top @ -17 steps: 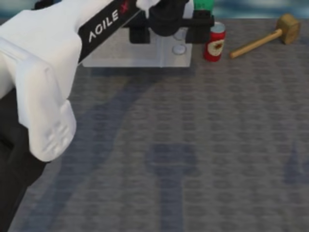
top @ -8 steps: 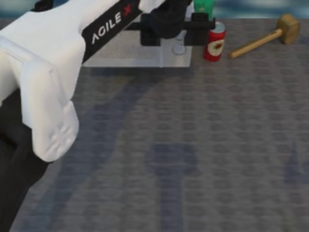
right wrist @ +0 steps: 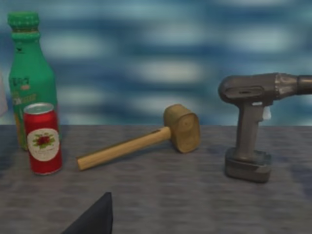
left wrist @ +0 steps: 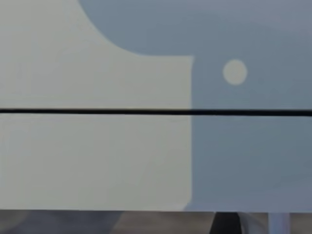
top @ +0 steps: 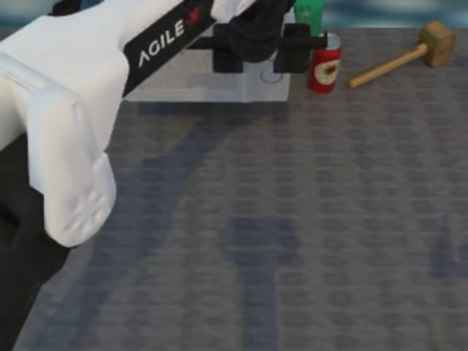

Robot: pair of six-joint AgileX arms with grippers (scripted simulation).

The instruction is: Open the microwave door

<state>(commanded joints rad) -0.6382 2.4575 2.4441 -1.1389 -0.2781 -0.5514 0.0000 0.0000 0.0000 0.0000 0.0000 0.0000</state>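
Across the far edge of the table (top: 307, 219), toward the top view's left, the microwave (top: 197, 84) is sitting with its white front facing the overhead camera, and the left arm is reaching out over it, its long white link marked AGILEX slanting across the left of the picture. Its dark left end effector (top: 256, 44) is hanging over the microwave's right end, near the knob side, and its two fingers are showing, spread apart, but I cannot tell just how far or whether they are gripping anything. From the left wrist camera, a pale flat face of the microwave is filling nearly the whole picture, crossed by a thin dark seam, with one small round spot (left wrist: 235, 72) showing in the shaded part; whether this face is the microwave door I cannot tell. Just beside the microwave's right end a red can (top: 325, 64) is standing upright, with a green bottle (top: 308, 10) behind it. Farther right a wooden mallet (top: 398, 58) is lying on the table, head toward the far corner. Only the right wrist camera is showing a grey power drill (right wrist: 253, 131) standing upright beyond the mallet. One dark tip of the right end effector (right wrist: 95, 219) is peeking into that picture, too little to judge its opening.
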